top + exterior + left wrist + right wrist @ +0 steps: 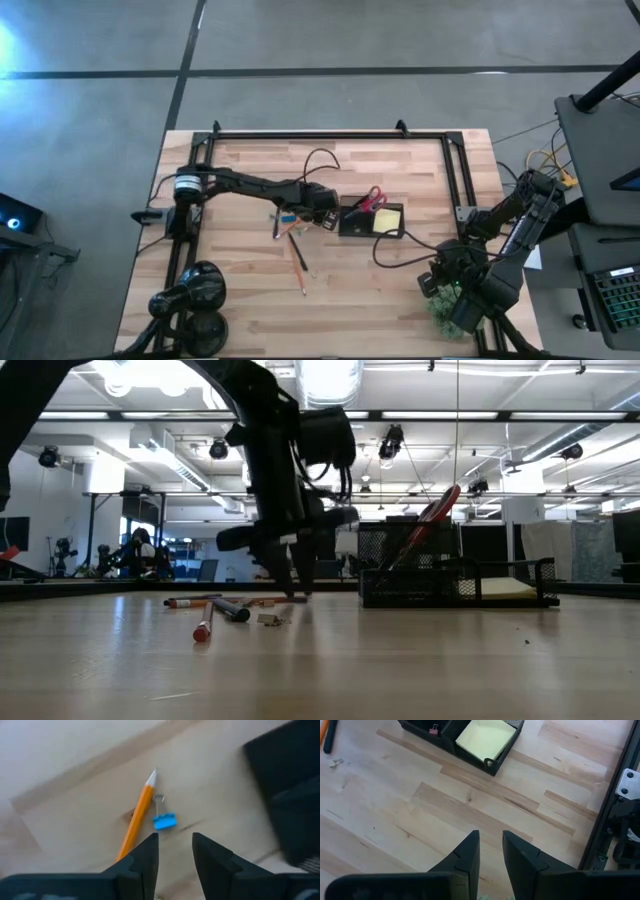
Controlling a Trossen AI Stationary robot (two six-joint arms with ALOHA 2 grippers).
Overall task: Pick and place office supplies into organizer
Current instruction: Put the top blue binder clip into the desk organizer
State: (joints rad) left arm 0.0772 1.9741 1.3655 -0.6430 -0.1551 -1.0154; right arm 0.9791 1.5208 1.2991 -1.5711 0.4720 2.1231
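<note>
- The counter [380,290] is made of light wooden planks with a black frame around its far part.
- Around it the floor [400,35] is grey with dark lines. The low view shows a big room with bright ceiling lights.
- The left tool [174,851] is low over the wood, just left of the organizer [372,219]. Its two dark fingers [148,855] stand a little apart, with nothing between them.
- Just in front of this tool lies a tiny blue clip [164,821] with a thin wire handle. It is flat on the wood.
- Right beside the clip is an orange pencil [138,815] with a pale tip. The two look very close, maybe touching.
- More pencils and pens [298,262] lie spread out on the wood near the same tool, on the near side.
- The organizer is a small black mesh box. In it are red-handled scissors [372,198], leaning up, and a flat yellow note pad [484,739].
- The right tool [491,855] waits far off at the right edge of the counter, near a green spiky ball [447,302]. Its fingers are a bit apart and hold nothing.
</note>
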